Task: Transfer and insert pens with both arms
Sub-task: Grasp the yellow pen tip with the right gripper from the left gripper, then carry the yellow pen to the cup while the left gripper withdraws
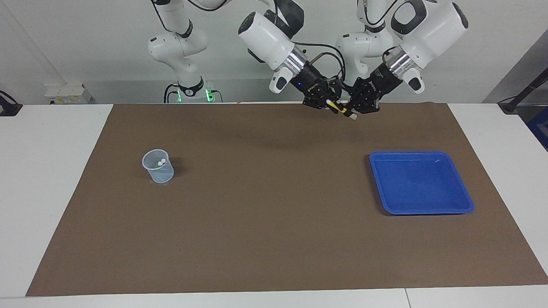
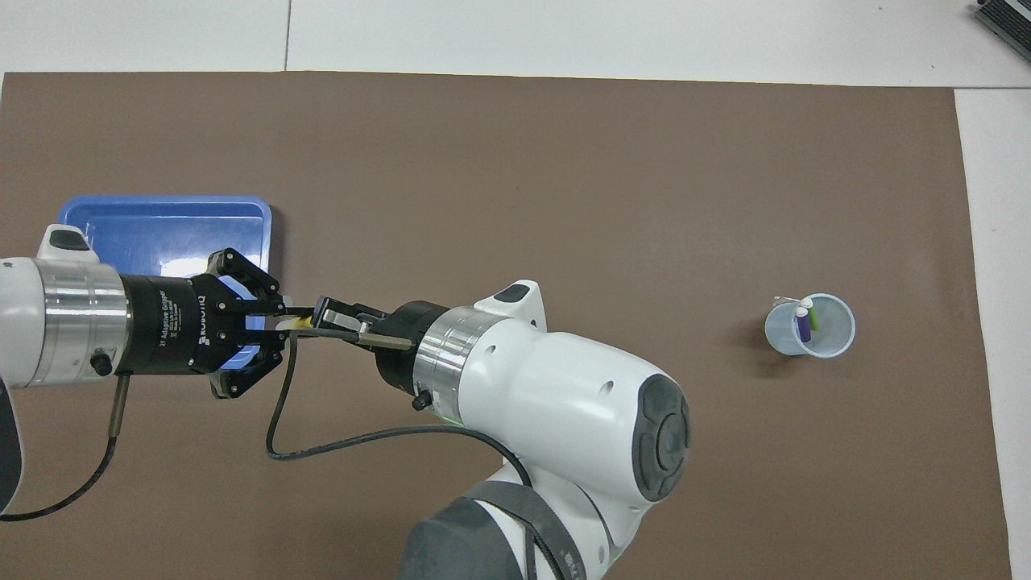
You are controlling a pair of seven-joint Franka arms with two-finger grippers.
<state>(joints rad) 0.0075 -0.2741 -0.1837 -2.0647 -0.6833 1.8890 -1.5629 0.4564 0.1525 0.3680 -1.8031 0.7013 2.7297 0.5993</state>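
Now both grippers clamp the yellow pen (image 1: 338,108) in mid-air: left gripper (image 1: 353,110) at its three o'clock end in the facing view, right gripper (image 1: 329,104) at nine o'clock.

**Bench with mat, cup and tray**

A white bench (image 1: 51,192) carries a large brown mat (image 1: 274,222) that covers most of its top. On the mat stand a small translucent cup (image 1: 158,167), toward the right arm's end, and a shallow blue tray (image 1: 421,183), toward the left arm's end, well apart from each other.
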